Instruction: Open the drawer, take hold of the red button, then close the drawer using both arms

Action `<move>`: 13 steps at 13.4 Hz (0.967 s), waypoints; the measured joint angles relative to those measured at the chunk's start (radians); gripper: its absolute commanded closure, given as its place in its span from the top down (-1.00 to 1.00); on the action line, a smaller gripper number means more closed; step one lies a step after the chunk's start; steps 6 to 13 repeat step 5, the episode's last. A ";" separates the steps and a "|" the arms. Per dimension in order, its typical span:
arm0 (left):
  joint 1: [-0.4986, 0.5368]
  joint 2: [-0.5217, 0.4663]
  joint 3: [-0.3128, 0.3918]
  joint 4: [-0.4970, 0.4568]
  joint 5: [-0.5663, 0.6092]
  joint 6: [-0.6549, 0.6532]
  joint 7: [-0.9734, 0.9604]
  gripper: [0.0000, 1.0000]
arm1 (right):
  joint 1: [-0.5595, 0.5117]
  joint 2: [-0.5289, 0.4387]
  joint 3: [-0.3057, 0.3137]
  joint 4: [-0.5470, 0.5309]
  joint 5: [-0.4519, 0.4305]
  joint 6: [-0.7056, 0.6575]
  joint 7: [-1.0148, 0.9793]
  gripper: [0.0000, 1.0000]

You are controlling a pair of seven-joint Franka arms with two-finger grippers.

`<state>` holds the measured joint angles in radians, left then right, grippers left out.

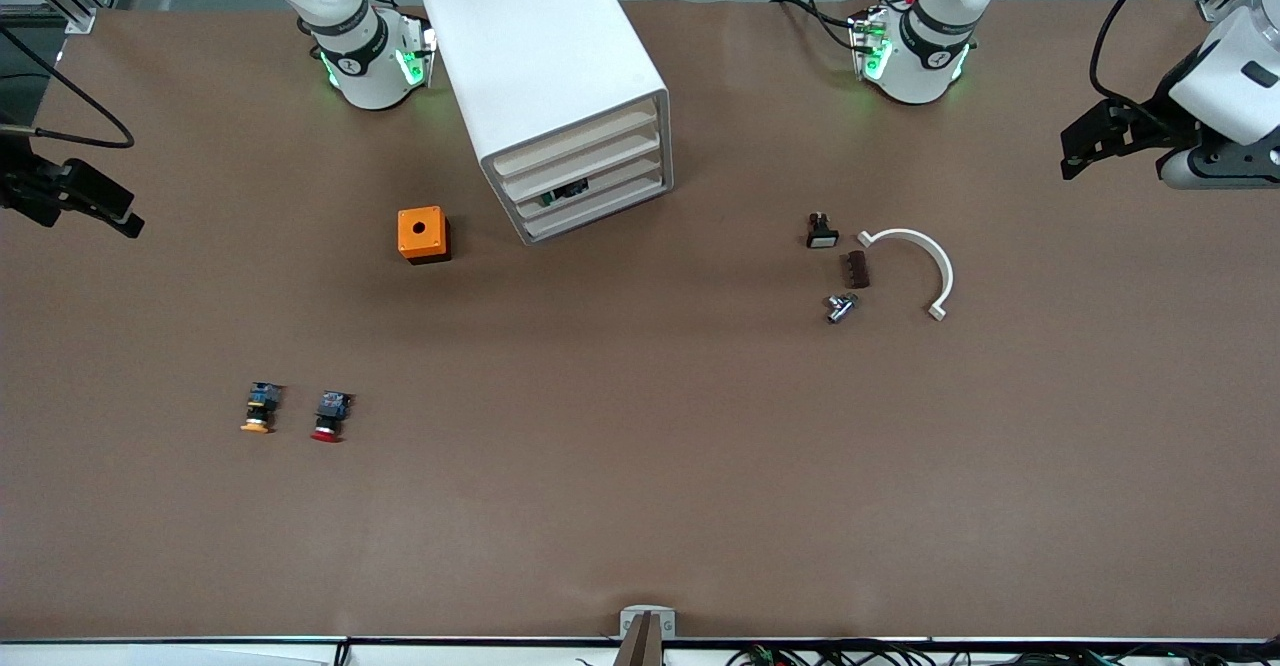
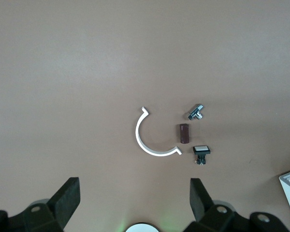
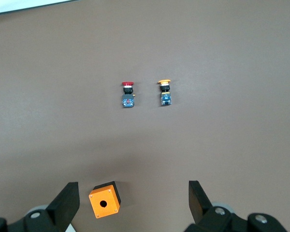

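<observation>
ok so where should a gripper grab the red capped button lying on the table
Probably the black-and-blue body of the red-capped button, from straight above. It lies on its side, cap toward the front camera, so the body's flat flanks face sideways for the fingers. The orange-capped button beside it sits apart, leaving room.

Drawer (image 1: 590, 161): 2nd of 4 white trays with beige lips, shut, flush in the white cabinet (image 1: 545, 66).

Button (image 1: 328, 415): red mushroom cap, black-and-blue body, lying on its side on the surface (image 1: 640, 466), cap toward the front camera, near the right arm's end, just beside an orange-capped button (image 1: 259, 410).
</observation>
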<state>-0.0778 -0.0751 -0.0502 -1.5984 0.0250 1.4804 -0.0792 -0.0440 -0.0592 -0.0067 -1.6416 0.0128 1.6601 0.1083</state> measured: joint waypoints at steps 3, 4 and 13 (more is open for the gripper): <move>0.001 -0.001 0.000 0.000 0.000 -0.004 0.000 0.99 | 0.000 0.000 0.009 0.000 0.000 0.000 0.000 1.00; 0.001 -0.001 0.000 0.000 0.000 -0.005 0.000 0.99 | 0.000 0.000 0.011 0.000 0.000 0.000 0.000 1.00; 0.003 -0.001 0.000 0.000 0.000 -0.005 0.000 0.99 | 0.000 0.000 0.011 0.000 0.000 0.001 0.000 1.00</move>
